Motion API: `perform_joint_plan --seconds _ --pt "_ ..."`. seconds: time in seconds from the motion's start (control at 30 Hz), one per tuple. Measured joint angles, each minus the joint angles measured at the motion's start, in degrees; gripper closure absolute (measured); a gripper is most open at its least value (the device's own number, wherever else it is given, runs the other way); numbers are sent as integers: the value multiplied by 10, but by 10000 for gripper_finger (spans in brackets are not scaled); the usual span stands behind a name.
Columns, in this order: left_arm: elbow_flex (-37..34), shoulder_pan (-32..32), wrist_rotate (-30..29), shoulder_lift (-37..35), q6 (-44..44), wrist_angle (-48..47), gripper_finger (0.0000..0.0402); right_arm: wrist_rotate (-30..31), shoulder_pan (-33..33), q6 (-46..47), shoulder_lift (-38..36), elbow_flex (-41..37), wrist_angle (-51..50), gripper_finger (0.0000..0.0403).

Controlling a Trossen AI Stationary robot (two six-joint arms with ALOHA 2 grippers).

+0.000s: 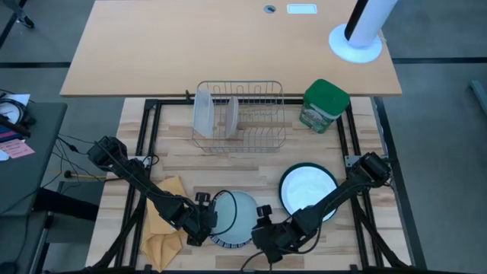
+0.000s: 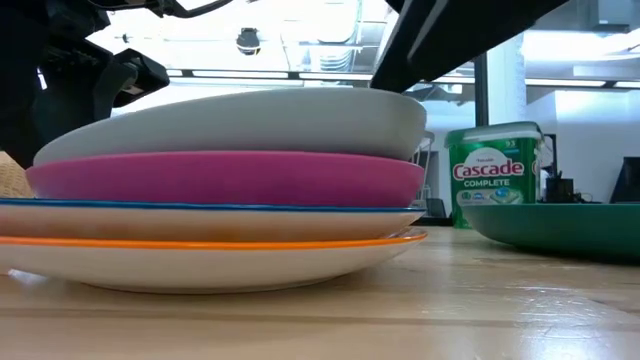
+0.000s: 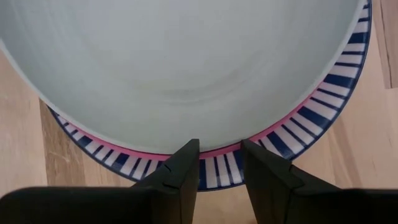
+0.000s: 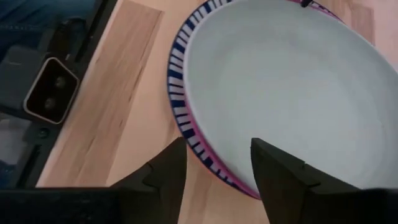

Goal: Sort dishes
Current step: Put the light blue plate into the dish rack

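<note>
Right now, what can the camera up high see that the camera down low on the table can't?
Only the high view shows the dish rack and the yellow cloth. Only the low view shows the stack's layers: grey plate, pink plate, patterned plates beneath. Both show the green canister and the green-rimmed plate.

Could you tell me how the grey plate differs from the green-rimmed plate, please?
The grey plate tops a stack, above a pink plate and patterned ones; the green-rimmed plate lies alone on the table. The grey plate looks smaller than the green-rimmed plate. The grey plate sits between the left gripper and right gripper; the green-rimmed plate lies under the right arm. Both are round and face up.
</note>
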Motion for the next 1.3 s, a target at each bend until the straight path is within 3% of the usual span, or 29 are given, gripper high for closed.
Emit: perform_joint_plan --seconds 0.57,0.7,0.97,1.3 --pt "1 17 -2 -1 2 2 287 -38 -20 -50 39 2 -1 254" --pt "1 18 -2 0 2 -1 287 -39 -24 -49 38 2 0 284" --pt "1 17 1 0 2 0 287 -45 -25 -49 35 2 4 390" --pt "1 18 -2 0 19 -2 287 -58 -24 -48 35 2 24 394"
